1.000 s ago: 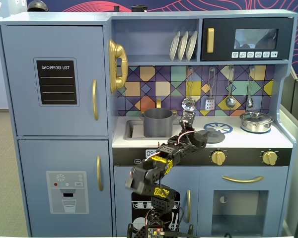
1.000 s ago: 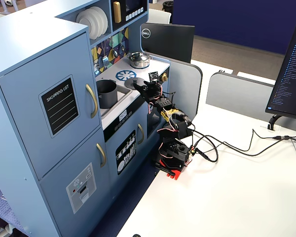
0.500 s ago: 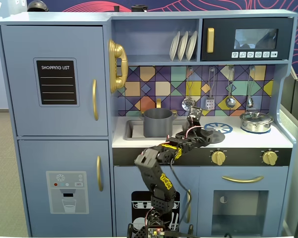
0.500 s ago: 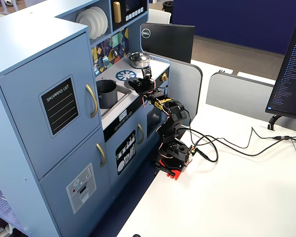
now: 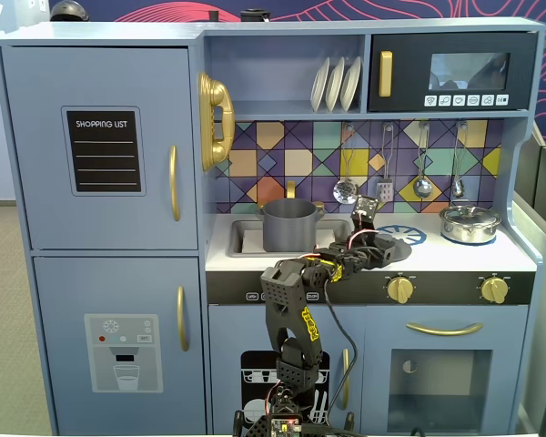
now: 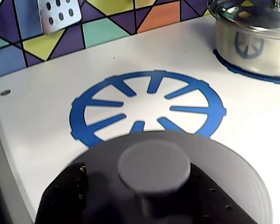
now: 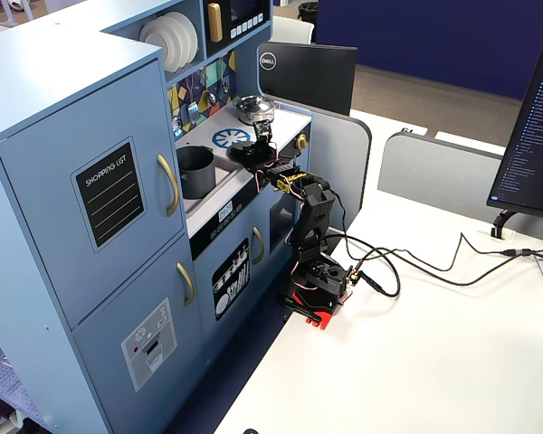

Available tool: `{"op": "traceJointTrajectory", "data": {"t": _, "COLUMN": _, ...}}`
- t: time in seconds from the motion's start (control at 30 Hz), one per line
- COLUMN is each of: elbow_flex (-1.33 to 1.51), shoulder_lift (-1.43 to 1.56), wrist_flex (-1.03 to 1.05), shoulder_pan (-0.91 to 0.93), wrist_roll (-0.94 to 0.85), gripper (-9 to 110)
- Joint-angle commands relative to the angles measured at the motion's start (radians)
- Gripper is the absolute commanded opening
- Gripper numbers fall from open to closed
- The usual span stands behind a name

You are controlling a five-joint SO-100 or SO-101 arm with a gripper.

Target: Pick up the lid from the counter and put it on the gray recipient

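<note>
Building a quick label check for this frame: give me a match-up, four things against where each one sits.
Things:
1. lid
2. gray pot
3. silver pot
4. plates

Places:
a. on the upper shelf, standing on edge
b. in the sink recess
c. at the tool, by the blue burner ring
d. on the right-hand burner in a fixed view

Pairs: 1-c, 2-b, 3-d, 4-a
</note>
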Motion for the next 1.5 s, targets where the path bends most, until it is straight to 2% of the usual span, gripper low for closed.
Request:
{"op": "traceJointTrajectory", "data": {"t": 0.0, "elbow_flex": -0.092, "shoulder_lift": -0.008, "wrist_flex": -0.037, "shoulder_pan": 0.009, "wrist_roll": 0.020, "gripper": 14}}
{"op": "traceJointTrajectory", "data": {"t": 0.3, "elbow_flex": -0.130, "shoulder_lift": -0.069, "wrist_flex": -0.035, "shoulder_pan": 0.018, "wrist_roll": 0.031, "gripper": 11}}
{"op": "traceJointTrajectory", "data": {"t": 0.43, "elbow_flex": -0.138, "shoulder_lift": -0.087, "wrist_flex": -0.040, "shoulder_pan": 0.011, "wrist_roll": 0.018, "gripper": 0}}
{"op": "traceJointTrajectory", "data": {"t": 0.7, "elbow_flex": -0.175, "shoulder_lift": -0.103, "wrist_flex": -0.052, "shoulder_pan": -0.002, "wrist_roll": 0.006, "gripper": 0}}
{"op": "traceJointTrajectory", "data": {"t": 1.0, "elbow_flex": -0.350, "shoulder_lift": -0.120, "wrist_flex": -0.026, "shoulder_pan": -0.049, "wrist_roll": -0.069, "gripper": 0}}
{"op": "traceJointTrajectory", "data": {"t": 1.2, "elbow_flex": -0.494, "shoulder_lift": -0.041, "wrist_flex": 0.112, "shoulder_pan": -0.115, "wrist_roll": -0.066, "gripper": 0}}
{"op": "traceJointTrajectory", "data": {"t": 1.47, "elbow_flex": -0.643, "shoulder_lift": 0.117, "wrist_flex": 0.390, "shoulder_pan": -0.299, "wrist_roll": -0.046, "gripper": 0}}
